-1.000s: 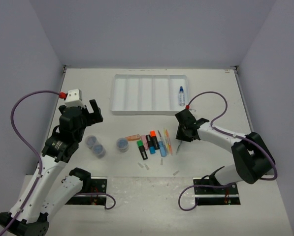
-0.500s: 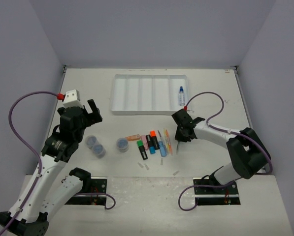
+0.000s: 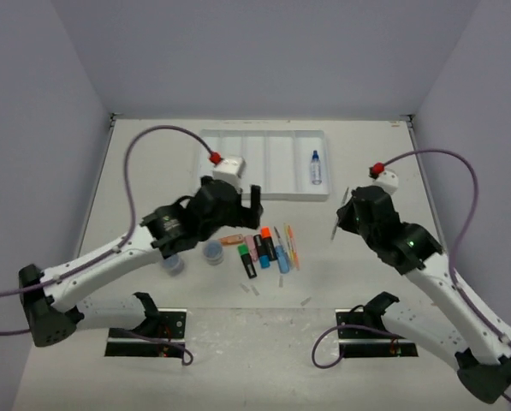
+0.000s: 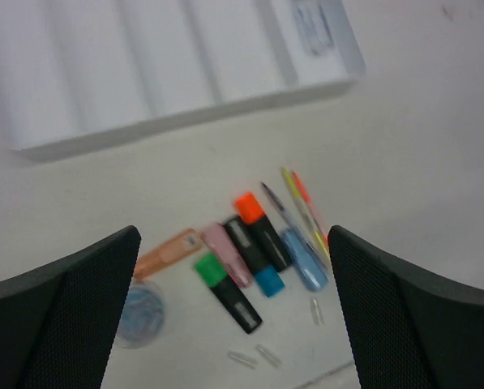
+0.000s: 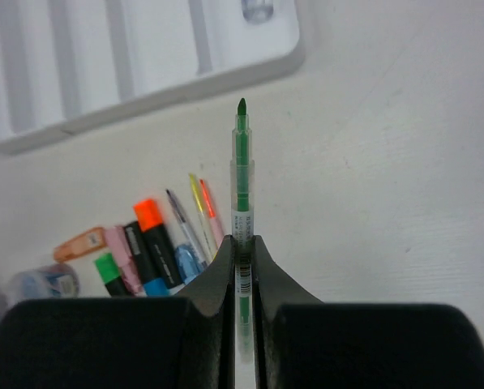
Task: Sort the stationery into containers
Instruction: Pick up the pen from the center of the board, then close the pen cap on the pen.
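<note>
The likeliest trouble lies with the thin green pen (image 5: 242, 162). It is pinched only near its middle, so its slim barrel stands out on either side of the fingertips. With so short a hold on something so smooth, I judge it could swivel or slip during a quick swing. It might then land crosswise over a divider, or outside the rim, instead of lengthwise in a slot. Ahead of the pen's tip and a little to its left lies the shallow white plastic tray with long narrow compartments (image 5: 185, 89). The compartment nearest the tip already holds the small blue-capped bottle (image 3: 315, 167) — a release there could knock it or mix kinds. The left arm is also reaching in just in front of the tray, so the two arms may crowd each other.

The right gripper (image 5: 242, 243) has its jaws pressed together on the pen, one pad on each side of the barrel. The pen appears clear of the table and points forward, away from the wrist.

The left gripper (image 4: 232, 243) is spread as wide as it goes and holds nothing. It hovers over the cluster of short chunky highlighters (image 4: 250, 259) and thin pens, which lie beneath it between the two fingers — apparently untouched. A small round clear tub with blue contents (image 4: 140, 312) sits just inside its left finger.
</note>
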Robot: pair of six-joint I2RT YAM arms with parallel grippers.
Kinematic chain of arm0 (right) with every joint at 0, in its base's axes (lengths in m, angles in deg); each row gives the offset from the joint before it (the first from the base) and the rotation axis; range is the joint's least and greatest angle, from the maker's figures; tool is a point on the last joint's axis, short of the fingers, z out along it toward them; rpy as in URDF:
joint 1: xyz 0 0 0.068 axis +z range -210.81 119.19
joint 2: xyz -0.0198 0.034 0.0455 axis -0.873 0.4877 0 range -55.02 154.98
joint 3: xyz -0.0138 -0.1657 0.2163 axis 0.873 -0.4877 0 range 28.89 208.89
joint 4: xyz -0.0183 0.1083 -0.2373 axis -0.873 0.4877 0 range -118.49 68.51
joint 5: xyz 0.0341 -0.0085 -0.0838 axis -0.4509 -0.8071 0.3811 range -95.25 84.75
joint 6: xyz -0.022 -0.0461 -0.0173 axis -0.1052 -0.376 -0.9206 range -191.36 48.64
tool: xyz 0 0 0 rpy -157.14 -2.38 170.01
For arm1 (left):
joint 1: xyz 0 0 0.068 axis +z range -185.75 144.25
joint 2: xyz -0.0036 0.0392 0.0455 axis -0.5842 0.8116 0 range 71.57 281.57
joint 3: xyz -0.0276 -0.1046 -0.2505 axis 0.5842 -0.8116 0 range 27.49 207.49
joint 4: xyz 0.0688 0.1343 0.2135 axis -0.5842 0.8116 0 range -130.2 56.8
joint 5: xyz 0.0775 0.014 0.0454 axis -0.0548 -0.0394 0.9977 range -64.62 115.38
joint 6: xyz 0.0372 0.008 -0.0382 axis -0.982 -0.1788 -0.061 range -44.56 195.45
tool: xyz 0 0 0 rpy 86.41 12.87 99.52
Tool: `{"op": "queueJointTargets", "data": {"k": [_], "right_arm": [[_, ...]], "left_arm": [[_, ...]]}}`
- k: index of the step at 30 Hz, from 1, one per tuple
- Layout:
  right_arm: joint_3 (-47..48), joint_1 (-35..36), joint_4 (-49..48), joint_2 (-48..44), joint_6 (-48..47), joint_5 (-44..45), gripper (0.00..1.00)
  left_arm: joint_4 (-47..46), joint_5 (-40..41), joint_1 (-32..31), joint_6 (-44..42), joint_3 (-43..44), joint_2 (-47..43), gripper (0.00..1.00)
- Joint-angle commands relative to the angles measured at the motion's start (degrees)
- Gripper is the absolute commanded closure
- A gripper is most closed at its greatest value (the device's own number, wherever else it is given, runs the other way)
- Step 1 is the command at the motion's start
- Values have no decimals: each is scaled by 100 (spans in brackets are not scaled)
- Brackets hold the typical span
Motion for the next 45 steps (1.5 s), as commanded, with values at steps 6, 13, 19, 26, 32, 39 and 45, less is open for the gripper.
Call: {"op": "queueJointTargets", "data": {"k": [6, 13, 19, 26, 32, 39, 45], "right_arm": [[1310, -84, 2129, -1770, -177, 981, 100], [1420, -84, 2510, -2158, -159, 1178, 100], [1308, -84, 2483, -2110, -235, 980, 100], [1234, -84, 2397, -2112, -317, 827, 100], [1105, -84, 2265, -2150, -415, 730, 100], [1012, -84, 2136, -2070, -449, 631, 100], [961, -84, 2037, -2088, -483, 634, 100]], "left_arm": [[-848, -122, -1719, -78, 343, 2034, 11], [-929, -434, -2384, 39, 616, 3002, 42], [-1027, -941, -2729, 25, 902, 3566, 53], [-1103, -1352, -2905, -149, 1047, 3959, 52], [-1068, -1476, -2987, -200, 1063, 4221, 52], [-1046, -1297, -2995, -219, 1082, 4450, 55], [-992, -1233, -2987, -196, 1107, 4682, 65]]}}
